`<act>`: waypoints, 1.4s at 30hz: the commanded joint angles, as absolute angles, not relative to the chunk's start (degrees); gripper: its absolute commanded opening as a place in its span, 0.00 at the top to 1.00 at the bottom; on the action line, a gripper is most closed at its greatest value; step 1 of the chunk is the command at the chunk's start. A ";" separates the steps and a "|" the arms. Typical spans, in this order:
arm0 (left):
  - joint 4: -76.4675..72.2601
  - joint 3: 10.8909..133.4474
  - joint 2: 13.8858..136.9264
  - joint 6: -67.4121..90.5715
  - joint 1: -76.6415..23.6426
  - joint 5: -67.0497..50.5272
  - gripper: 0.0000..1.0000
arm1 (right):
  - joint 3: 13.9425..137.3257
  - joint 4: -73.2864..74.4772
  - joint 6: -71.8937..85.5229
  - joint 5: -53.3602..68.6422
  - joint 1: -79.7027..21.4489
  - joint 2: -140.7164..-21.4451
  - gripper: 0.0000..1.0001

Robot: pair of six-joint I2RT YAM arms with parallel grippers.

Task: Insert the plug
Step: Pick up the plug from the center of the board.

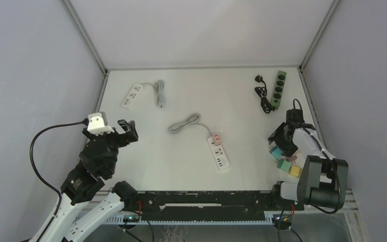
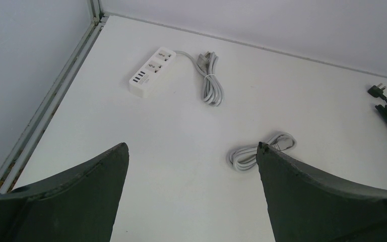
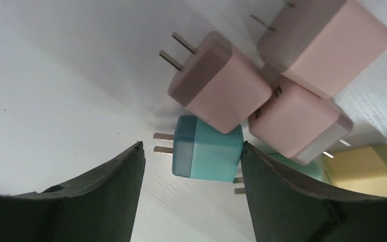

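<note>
**Right tool sits around the teal plug, left tool waits wide open**

On the left we see the left tool (image 2: 191, 149) held up above the white bench (image 1: 206, 85). Its two dark fingers (image 2: 80, 191) are far apart and there is nothing between them.

Past it, at the far left of the bench, lies a white power strip (image 2: 152, 70). Its grey cord (image 2: 210, 78) is tied in a bundle just to the right of it.

In the middle of the bench lies a second power strip (image 1: 218, 154), white with a pink plug in its end socket. Its pale cord (image 1: 184, 124) runs to the left and far side and ends in a loose coil.

At the far right lies a green power strip (image 1: 279, 89), with a black cord (image 1: 263, 96) bunched up just to the left of it.

On the near right side a small pile of plugs sits close together. The teal plug (image 3: 209, 154) lies on its side with its two flat pins pointing left. Three pink plugs (image 3: 221, 83) are bunched just beyond it, and the nearest one is touching it. A yellow plug (image 3: 363, 169) lies further to the right.

The right tool (image 3: 191, 151) is down low at this pile, with one finger on each side of the teal plug. Its fingers are apart. One finger is right at the plug's back end, and the other is a little way off from the pins, so the plug is not squeezed.
</note>
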State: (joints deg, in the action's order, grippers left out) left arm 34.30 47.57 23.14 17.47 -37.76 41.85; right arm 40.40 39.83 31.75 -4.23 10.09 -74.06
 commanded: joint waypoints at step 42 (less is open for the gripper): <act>31.56 46.35 26.51 16.99 -36.32 38.17 0.00 | 37.88 32.53 28.59 0.00 -0.99 -70.97 0.51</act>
State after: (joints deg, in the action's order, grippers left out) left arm 33.56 47.57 25.21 17.50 -36.88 40.27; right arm 37.63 33.47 29.93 -0.10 0.69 -75.07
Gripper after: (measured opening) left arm 0.998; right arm 0.594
